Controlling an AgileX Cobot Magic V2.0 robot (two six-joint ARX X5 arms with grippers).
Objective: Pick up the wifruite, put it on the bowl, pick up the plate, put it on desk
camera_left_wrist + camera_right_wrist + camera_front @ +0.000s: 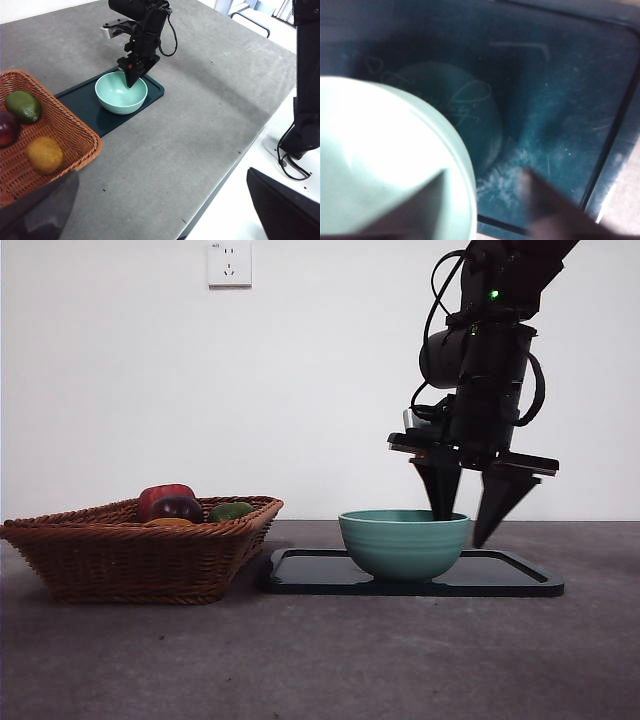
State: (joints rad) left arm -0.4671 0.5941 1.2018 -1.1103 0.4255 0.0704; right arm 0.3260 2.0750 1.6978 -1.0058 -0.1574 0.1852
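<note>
Front view shows the right gripper (468, 525), jaws spread, straddling the ridged mint-teal bowl's (404, 542) three-o'clock rim; the brownish-orange oval wifruite (44, 155) waits in the wicker basket (140, 550); gripping the bowl's rim seems next

I see a brown wicker basket (140, 555) holding a green fruit (23, 106), a dark purple fruit (8, 128) and something red (160, 496). White wall socket (229, 263) above, behind the desk.

Front level, left wrist overhead; both show bowl (404, 542).
</note>
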